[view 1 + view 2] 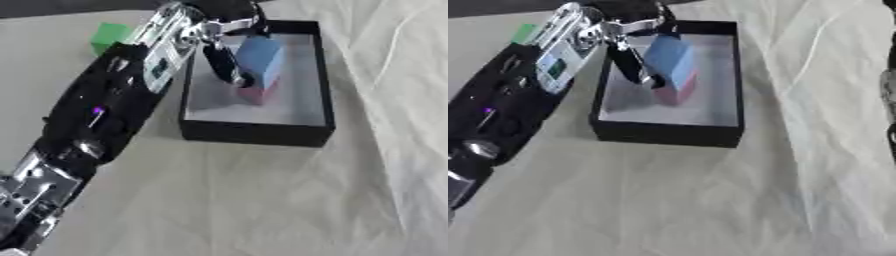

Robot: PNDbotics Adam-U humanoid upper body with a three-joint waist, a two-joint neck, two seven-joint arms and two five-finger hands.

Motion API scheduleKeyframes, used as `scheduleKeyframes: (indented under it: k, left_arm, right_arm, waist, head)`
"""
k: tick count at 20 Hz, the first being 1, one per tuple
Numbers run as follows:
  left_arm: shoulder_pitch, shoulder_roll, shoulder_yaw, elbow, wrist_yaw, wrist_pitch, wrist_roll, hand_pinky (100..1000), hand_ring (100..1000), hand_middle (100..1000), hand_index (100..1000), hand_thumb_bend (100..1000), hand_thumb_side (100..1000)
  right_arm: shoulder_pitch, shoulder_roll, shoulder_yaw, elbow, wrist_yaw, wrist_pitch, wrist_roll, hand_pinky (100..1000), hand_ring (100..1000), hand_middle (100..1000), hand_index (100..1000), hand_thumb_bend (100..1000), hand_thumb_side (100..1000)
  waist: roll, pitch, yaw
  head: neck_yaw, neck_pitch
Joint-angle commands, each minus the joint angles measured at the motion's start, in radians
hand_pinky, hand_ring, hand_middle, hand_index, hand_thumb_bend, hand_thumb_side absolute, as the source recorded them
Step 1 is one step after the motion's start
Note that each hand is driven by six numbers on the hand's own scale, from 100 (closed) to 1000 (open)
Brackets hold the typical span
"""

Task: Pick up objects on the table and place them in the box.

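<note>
The left robot hand (229, 47) grips a light blue block (261, 59) inside the black shallow box (255, 131), over a pink block (256, 93). Placing step; next, release. A green cube (108, 36) waits on the cloth-covered counter (262, 200).

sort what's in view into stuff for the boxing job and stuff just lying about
Job:
- box
- blue block, in the left hand's fingers over the box
- pink block, in the box
- green block, on the table beyond the arm

Lying about:
- cloth covering the table
- dark shape at the right edge, unclear
</note>
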Motion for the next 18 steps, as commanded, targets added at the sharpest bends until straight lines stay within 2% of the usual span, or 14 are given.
scheduleKeyframes:
  k: [1, 4, 9, 15, 18]
  left_arm:
    - [-0.015, 0.006, 0.018, 0.002, -0.020, -0.015, -0.035, 872, 826, 787, 856, 603, 393]
    - [-0.009, 0.028, 0.028, -0.028, -0.009, -0.029, -0.053, 885, 838, 807, 920, 743, 521]
    - [-0.006, 0.088, 0.075, -0.129, 0.088, 0.003, -0.001, 877, 827, 799, 953, 877, 678]
    - [-0.006, 0.164, 0.126, -0.262, 0.230, 0.077, 0.026, 872, 823, 799, 950, 800, 577]
    - [-0.007, 0.204, 0.148, -0.320, 0.285, 0.112, 0.034, 861, 810, 783, 924, 692, 546]
  right_arm:
    - [-0.014, -0.019, -0.003, -0.024, 0.004, -0.003, 0.004, 923, 818, 857, 877, 100, 925]
    - [-0.013, -0.020, -0.002, -0.027, 0.003, -0.003, 0.005, 923, 818, 857, 877, 100, 922]
    - [-0.004, -0.026, -0.008, -0.030, 0.001, -0.006, -0.001, 923, 818, 857, 877, 100, 922]
    - [0.012, -0.035, -0.017, -0.028, 0.000, -0.008, -0.012, 923, 817, 857, 878, 100, 921]
    - [0.018, -0.039, -0.019, -0.028, 0.000, -0.010, -0.014, 923, 818, 857, 877, 100, 921]
  waist:
    - [0.006, 0.001, -0.001]
    - [0.006, 0.000, 0.000]
    - [0.006, -0.003, 0.007]
    - [0.004, -0.008, 0.022]
    - [0.004, -0.010, 0.031]
  head:
    - [0.000, -0.002]
    - [0.001, -0.002]
    - [-0.011, -0.002]
    - [-0.034, -0.002]
    - [-0.044, -0.002]
